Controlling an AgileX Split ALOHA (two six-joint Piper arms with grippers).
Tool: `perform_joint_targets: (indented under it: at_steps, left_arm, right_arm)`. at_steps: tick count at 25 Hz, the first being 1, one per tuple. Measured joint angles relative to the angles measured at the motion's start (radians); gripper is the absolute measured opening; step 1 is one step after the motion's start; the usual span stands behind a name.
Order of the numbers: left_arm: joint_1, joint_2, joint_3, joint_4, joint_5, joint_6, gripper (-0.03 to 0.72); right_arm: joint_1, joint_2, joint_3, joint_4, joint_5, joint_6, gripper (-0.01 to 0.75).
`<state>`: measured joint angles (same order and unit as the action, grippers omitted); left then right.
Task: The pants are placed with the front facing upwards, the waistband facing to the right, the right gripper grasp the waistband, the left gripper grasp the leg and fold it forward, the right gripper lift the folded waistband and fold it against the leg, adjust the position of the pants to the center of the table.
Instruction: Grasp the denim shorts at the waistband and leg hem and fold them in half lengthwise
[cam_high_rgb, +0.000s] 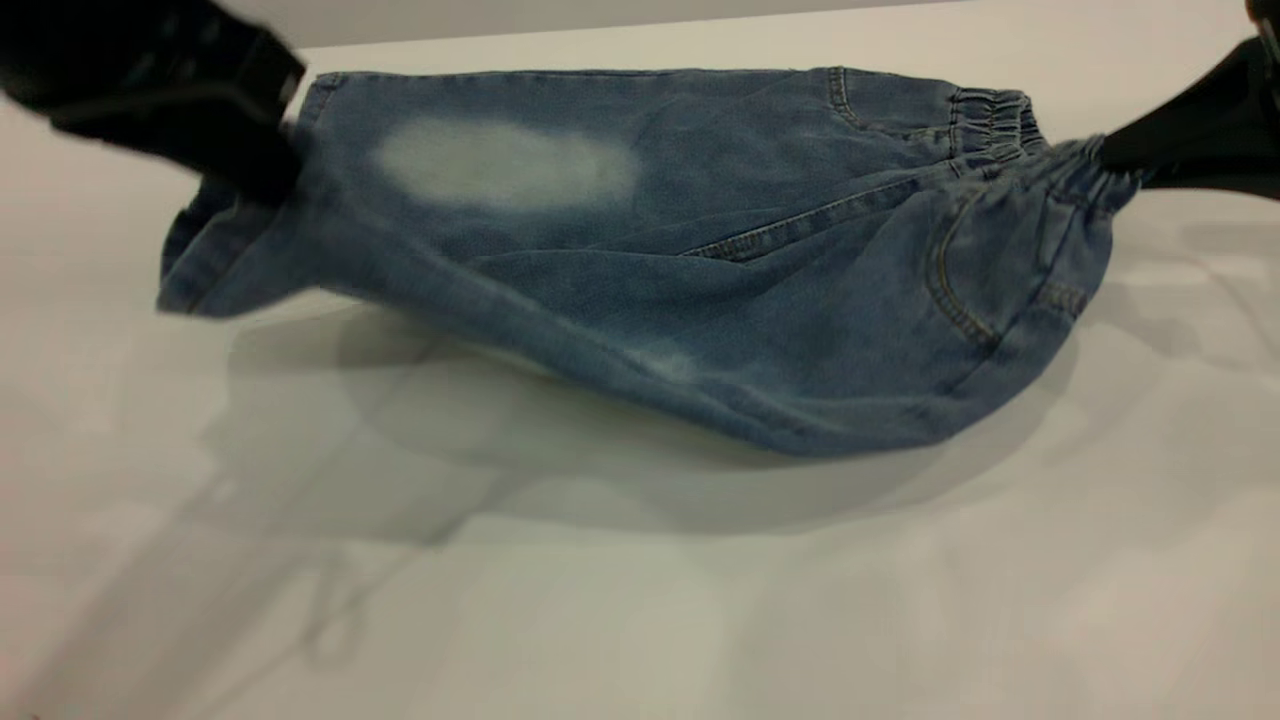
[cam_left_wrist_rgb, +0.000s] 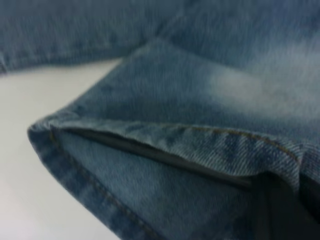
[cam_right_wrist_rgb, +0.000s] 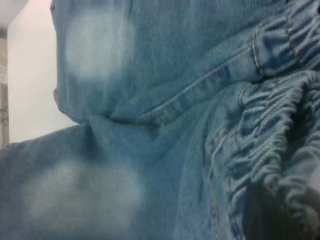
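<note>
The blue denim pants (cam_high_rgb: 640, 260) hang stretched between both grippers, their near side lifted off the white table (cam_high_rgb: 640, 600) and sagging in the middle. A pale oval patch (cam_high_rgb: 505, 165) shows on the far leg. My left gripper (cam_high_rgb: 265, 165) is shut on the leg hem at the left; in the left wrist view the hem (cam_left_wrist_rgb: 165, 145) fills the picture with a dark finger (cam_left_wrist_rgb: 280, 210) against it. My right gripper (cam_high_rgb: 1110, 155) is shut on the gathered waistband (cam_high_rgb: 1075, 175) at the right. The right wrist view shows the ruffled waistband (cam_right_wrist_rgb: 270, 140) bunched around its finger (cam_right_wrist_rgb: 265, 215).
The far edge of the table (cam_high_rgb: 600, 35) runs just behind the pants. A wide shadow (cam_high_rgb: 480, 440) lies on the tabletop under the raised cloth. Bare table stretches across the near half of the exterior view.
</note>
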<state>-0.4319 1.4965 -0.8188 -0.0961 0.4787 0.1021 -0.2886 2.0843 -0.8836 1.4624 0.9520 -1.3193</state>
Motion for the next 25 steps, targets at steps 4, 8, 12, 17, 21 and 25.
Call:
perform_joint_targets:
  at_steps: [4,8,12,17,21,25]
  left_arm:
    - [0.001,0.001,-0.006,0.021,-0.057,-0.004,0.036]
    - [0.001,0.001,-0.006,0.02,-0.109,-0.006,0.036]
    - [0.001,0.001,-0.022,0.018,-0.151,-0.011,0.036]
    - [0.001,0.001,-0.06,0.021,-0.158,-0.012,0.036]
    - [0.019,0.001,-0.073,0.021,-0.177,-0.012,0.036]
    - [0.076,0.007,-0.073,0.021,-0.178,-0.012,0.036]
  right_arm:
    - [0.0,0.0,-0.045,-0.002,0.02,0.028,0.031]
    - [0.0,0.0,-0.081,-0.003,0.047,0.059,0.031]
    - [0.0,0.0,-0.099,-0.005,0.052,0.062,0.031]
    - [0.0,0.0,-0.102,-0.001,0.046,0.07,0.031]
    - [0.0,0.0,-0.119,-0.004,0.046,0.088,0.031]
    - [0.0,0.0,-0.158,-0.02,0.05,0.13,0.031]
